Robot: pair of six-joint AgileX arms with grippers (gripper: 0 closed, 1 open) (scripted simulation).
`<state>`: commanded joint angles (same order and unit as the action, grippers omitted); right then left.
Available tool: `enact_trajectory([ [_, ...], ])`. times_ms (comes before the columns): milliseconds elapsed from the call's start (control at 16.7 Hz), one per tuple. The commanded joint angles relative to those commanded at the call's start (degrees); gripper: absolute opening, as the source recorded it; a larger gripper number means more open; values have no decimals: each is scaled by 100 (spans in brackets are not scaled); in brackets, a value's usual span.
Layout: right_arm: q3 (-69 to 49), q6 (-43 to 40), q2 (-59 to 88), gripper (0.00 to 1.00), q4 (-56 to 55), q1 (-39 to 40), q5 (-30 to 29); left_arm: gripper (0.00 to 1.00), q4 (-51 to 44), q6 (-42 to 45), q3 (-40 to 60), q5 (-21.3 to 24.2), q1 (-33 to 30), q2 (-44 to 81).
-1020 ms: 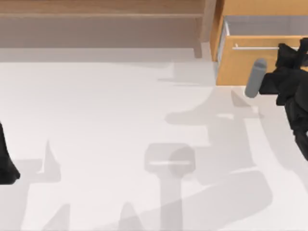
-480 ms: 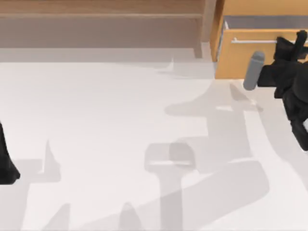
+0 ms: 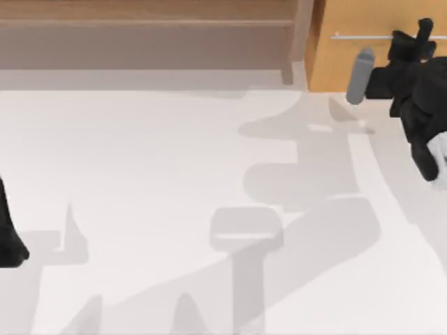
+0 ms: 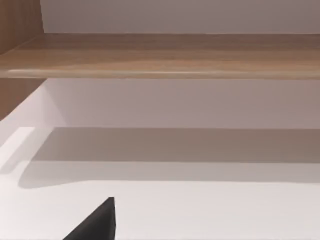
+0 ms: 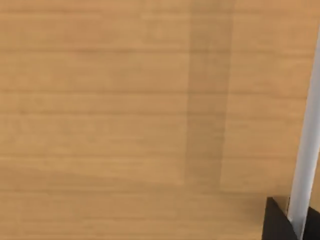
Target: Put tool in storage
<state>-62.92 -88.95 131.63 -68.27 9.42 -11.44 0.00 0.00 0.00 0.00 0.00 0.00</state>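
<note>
Drawer (image 3: 335, 66) looks shut, my right tool (image 3: 412, 40) at its handle (image 3: 363, 36); its grip I cannot tell; next, back away; left arm (image 3: 8, 241) parked at the worktop's left edge.

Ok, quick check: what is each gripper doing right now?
Left gripper: parked at the table's left edge, cannot be told.
Right gripper: at the drawer's handle, grip cannot be told.

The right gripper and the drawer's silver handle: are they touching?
Touching, it seems. In the right wrist view the handle runs between the right gripper's dark fingertips.
</note>
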Motion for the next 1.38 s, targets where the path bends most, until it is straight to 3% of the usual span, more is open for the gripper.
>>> enact_trajectory([
  [240,-32,6,23,0,31,-8,9,100,0,0,0,0,0,0],
  [1020,-32,6,23,98,31,-8,9,100,0,0,0,0,0,0],
  [1380,-32,6,23,100,31,-8,9,100,0,0,0,0,0,0],
])
